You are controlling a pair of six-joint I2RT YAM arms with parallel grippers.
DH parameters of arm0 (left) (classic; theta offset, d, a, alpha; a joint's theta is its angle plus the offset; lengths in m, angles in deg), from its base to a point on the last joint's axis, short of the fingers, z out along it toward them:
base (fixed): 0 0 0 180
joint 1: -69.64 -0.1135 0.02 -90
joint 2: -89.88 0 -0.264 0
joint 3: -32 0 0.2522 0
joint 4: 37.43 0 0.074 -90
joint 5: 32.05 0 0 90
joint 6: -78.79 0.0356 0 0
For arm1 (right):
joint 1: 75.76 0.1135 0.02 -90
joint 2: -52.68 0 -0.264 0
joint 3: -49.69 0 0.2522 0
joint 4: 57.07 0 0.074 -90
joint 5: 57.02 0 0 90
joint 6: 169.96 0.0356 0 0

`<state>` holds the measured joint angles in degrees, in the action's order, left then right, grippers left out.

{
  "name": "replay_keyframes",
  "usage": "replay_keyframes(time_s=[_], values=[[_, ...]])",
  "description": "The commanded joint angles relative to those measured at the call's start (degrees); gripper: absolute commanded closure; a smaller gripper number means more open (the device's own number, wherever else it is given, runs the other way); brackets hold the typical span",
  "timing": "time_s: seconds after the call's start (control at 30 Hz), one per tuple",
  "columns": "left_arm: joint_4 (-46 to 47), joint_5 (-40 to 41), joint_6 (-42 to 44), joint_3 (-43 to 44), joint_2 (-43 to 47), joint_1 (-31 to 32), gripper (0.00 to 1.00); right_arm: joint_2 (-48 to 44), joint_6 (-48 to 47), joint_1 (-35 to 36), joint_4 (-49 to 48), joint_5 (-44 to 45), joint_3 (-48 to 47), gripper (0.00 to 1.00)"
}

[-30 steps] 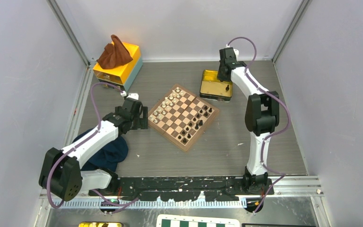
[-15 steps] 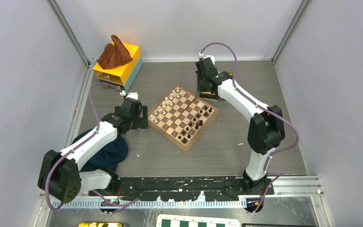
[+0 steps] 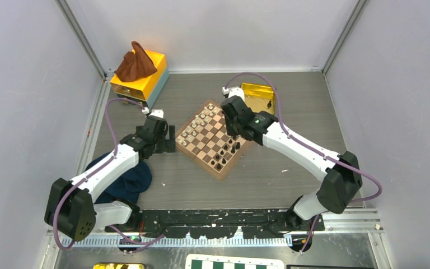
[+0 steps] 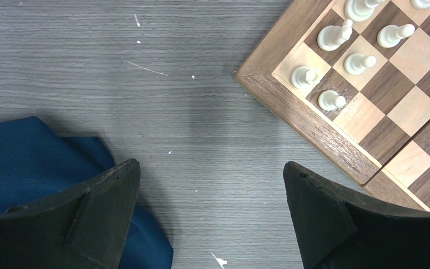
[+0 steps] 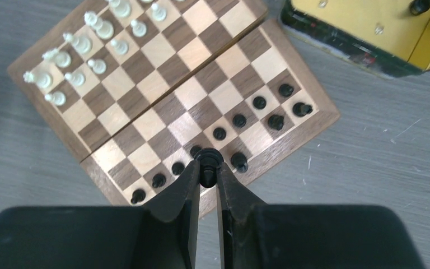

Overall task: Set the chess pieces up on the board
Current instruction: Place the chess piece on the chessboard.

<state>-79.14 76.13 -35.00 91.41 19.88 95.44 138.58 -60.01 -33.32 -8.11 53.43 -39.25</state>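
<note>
Pinch on show at the right tool (image 5: 208, 169): its fingers are pressed onto one tiny black piece (image 5: 208, 158), held upright over the dark side of the board (image 5: 162, 120), well above the other black pieces (image 5: 239, 120) lined along that rim. Its base is clear of the wood. Cream pieces (image 5: 98, 25) crowd the opposite edge. A yellow tin (image 5: 358, 33) sits just beyond the board's corner, with one more dark piece (image 5: 420, 5) in it. Over on the other side, the left tool (image 4: 210, 196) hangs with its fingers spread wide and nothing between them, above bare desk (image 4: 201, 112) beside the board's cream corner, one finger over a blue cloth (image 4: 28, 151).
</note>
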Motion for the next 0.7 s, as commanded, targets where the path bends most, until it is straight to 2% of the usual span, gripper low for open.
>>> replay_keyframes(time_s=[0.0, 0.67], values=[[1.81, -0.16, -0.55, 2.08, 2.22, -0.05, 0.00, -3.61, 3.15, 2.96, -0.19, 2.58, 2.97, 0.99], [1.68, -0.16, -0.84, 1.83, 2.15, 0.04, 0.00, -3.63, 10.24, 10.36, -3.80, 1.88, 12.95, 0.99]])
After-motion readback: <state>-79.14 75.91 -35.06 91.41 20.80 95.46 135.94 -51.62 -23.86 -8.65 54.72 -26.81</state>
